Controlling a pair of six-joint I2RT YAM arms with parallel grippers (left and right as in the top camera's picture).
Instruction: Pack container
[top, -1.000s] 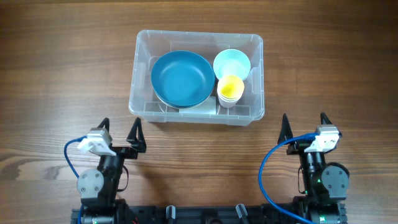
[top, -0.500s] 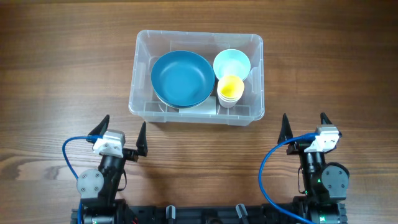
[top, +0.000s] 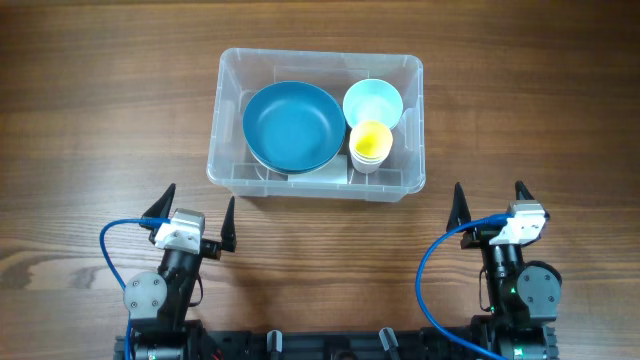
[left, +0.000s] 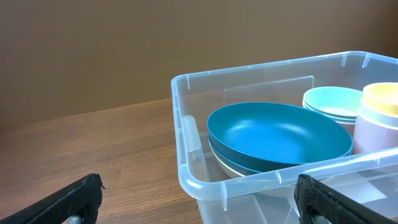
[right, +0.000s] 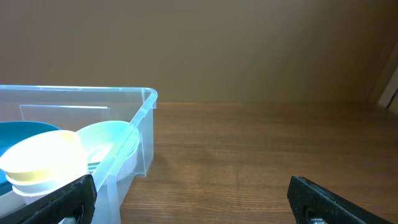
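We saw the container (top: 228, 120) mid-table, with the teal bowl (top: 292, 125), pale blue bowls (top: 372, 100) and yellow cup (top: 371, 138) inside. Left gripper (top: 200, 194) and right gripper (top: 489, 186) were spread wide, empty, well apart from it. We judged packing done; arms should park without nudging the bin.

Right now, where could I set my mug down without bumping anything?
Bare tabletop lies left and right of the container, and between its near wall and the left tool and right tool. Inside is crowded: blue bowl, pale bowl, yellow cup.
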